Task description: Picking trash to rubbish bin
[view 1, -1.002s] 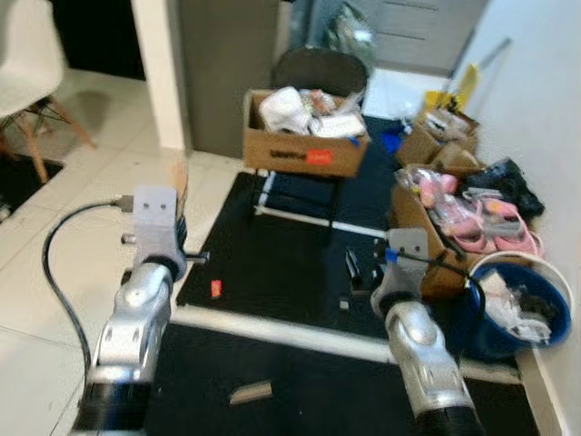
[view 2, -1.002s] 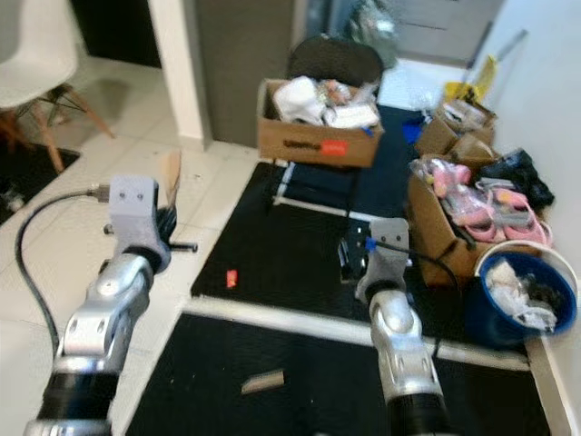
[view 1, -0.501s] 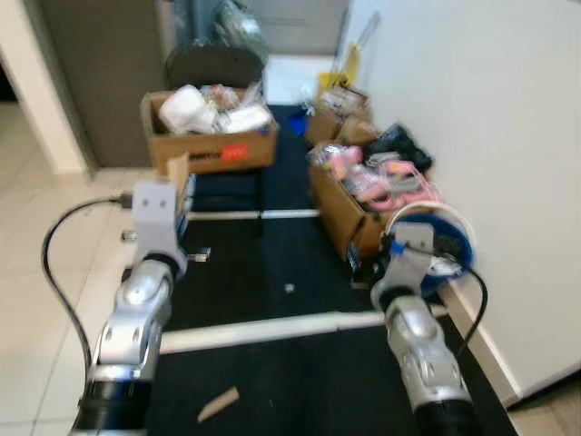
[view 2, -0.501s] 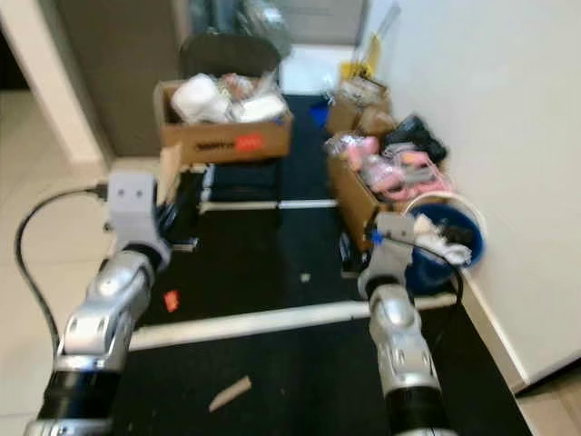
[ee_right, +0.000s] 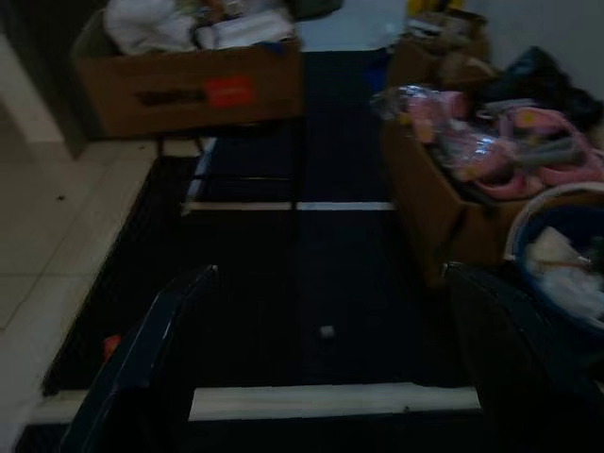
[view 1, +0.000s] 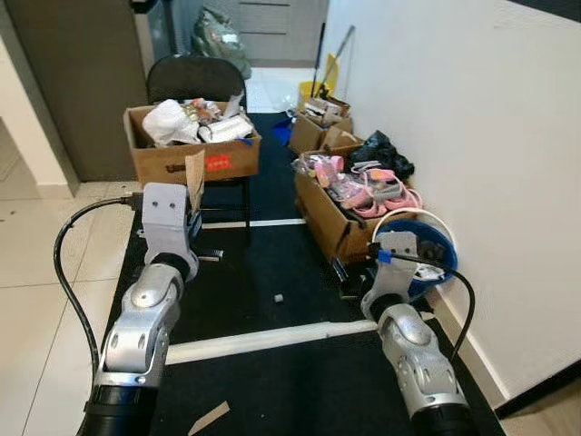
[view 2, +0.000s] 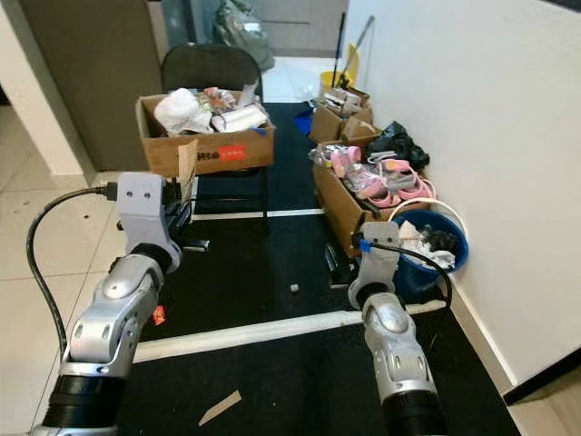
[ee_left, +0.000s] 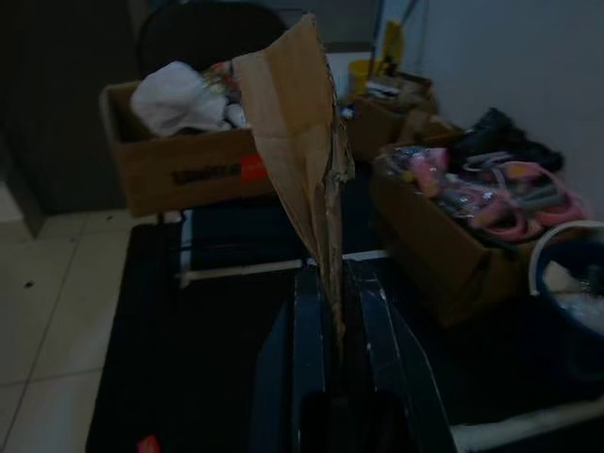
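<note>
Cardboard, a torn brown scrap [ee_left: 307, 142], stands upright between the black fingers [ee_left: 307, 377] of the left claw [ee_left: 335, 349], which pinches its lower edge. From the head cameras the same scrap [view 1: 194, 179] rises just above the left wrist housing, held up over the black mat [view 1: 263, 263], with pale floor tiles [view 1: 36, 272] further to the left. A small red bit [view 2: 158, 315] lies near the mat's left edge beside the left arm, and a flat brown strip [view 2: 221, 408] lies on the mat close to the robot. Behind the scrap, a brown box [view 1: 186, 154] heaped with white bags and paper rests on a dark chair [view 1: 195, 77]. A white stripe [view 1: 263, 338] crosses the mat in front of both arms, and a small pale crumb [view 1: 279, 297] sits on the mat between them. Right of centre, the right claw [ee_right: 321, 377] hangs low over the mat with its fingers [ee_right: 142, 368] spread wide apart and nothing between them. Beyond it an open box [view 1: 340, 213] holds pink footwear, with two smaller boxes [view 1: 318, 123] and a dark bundle [view 1: 381, 150] behind it along the wall. At the far right, just beside the right wrist and against the white wall [view 1: 490, 163], stands the blue bin [view 2: 434, 250] with a white rim, already holding crumpled white and dark trash. The scrap is well apart from the bin, on the opposite side of the mat.
</note>
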`<state>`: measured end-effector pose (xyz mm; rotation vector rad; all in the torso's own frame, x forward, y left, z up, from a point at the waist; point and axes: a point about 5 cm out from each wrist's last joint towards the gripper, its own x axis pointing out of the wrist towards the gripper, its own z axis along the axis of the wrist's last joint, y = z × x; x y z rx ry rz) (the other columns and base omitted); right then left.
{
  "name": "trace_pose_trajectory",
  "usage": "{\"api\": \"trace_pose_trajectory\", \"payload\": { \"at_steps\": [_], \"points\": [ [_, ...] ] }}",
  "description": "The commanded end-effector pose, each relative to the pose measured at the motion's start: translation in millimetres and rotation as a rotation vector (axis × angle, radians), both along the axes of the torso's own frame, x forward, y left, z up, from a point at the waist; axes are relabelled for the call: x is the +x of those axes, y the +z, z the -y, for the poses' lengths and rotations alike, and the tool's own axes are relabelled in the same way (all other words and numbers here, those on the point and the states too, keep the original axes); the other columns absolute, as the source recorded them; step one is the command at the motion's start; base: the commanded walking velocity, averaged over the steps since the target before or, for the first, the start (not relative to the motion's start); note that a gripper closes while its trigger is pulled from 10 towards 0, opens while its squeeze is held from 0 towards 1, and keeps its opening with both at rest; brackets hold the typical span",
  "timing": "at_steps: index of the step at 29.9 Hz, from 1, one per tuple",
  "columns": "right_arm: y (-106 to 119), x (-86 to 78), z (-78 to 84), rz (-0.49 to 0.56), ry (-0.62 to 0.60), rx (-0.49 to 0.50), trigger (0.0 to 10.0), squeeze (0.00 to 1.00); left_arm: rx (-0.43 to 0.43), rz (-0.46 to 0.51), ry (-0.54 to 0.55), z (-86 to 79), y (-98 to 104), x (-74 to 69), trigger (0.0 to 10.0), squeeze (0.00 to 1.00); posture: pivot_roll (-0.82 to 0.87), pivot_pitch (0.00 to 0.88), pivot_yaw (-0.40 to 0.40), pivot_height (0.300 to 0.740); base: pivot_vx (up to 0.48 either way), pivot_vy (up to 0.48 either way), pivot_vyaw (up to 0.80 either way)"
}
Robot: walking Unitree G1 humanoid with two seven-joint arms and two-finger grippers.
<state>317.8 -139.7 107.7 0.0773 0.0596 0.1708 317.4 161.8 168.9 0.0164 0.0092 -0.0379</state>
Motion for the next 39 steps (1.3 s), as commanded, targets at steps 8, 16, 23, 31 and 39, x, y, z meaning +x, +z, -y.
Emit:
{"api": "trace_pose_trajectory", "payload": {
  "at_steps": [8, 16, 23, 31, 39],
  "points": [
    [0.2, 2.4, 0.1, -0.001, 0.025, -0.026, 10.0, 0.0, 0.016, 0.0, -0.026, 2.3, -0.1, -1.5, 10.0, 0.0, -0.03, 0.049, -0.047, 0.74, 0.453, 0.0, 0.0],
    [-0.7, 1.7, 0.2, 0.0, 0.024, -0.026, 10.0, 0.0, 0.008, 0.006, -0.028, 3.9, 0.6, -1.9, 10.0, 0.0, -0.02, 0.047, -0.052, 0.74, 0.452, 0.0, 0.0],
    [-1.8, 2.3, -2.1, -0.002, 0.023, -0.02, 10.0, 0.0, 0.022, -0.005, -0.038, 3.6, -1.9, -4.2, 10.0, 0.0, -0.02, 0.052, -0.043, 0.74, 0.452, 0.0, 0.0],
    [-3.4, 0.4, -2.2, -0.004, 0.02, -0.013, 10.0, 0.0, 0.023, 0.006, -0.058, 7.9, 0.9, -2.8, 10.0, 0.0, -0.02, 0.047, -0.045, 0.74, 0.452, 0.0, 0.0],
    [-2.0, 2.1, -4.1, 0.001, 0.019, -0.015, 10.0, 0.0, 0.033, -0.002, -0.062, 7.2, -1.9, -4.4, 10.0, 0.0, -0.02, 0.056, -0.042, 0.74, 0.453, 0.0, 0.0]
  ]
}}
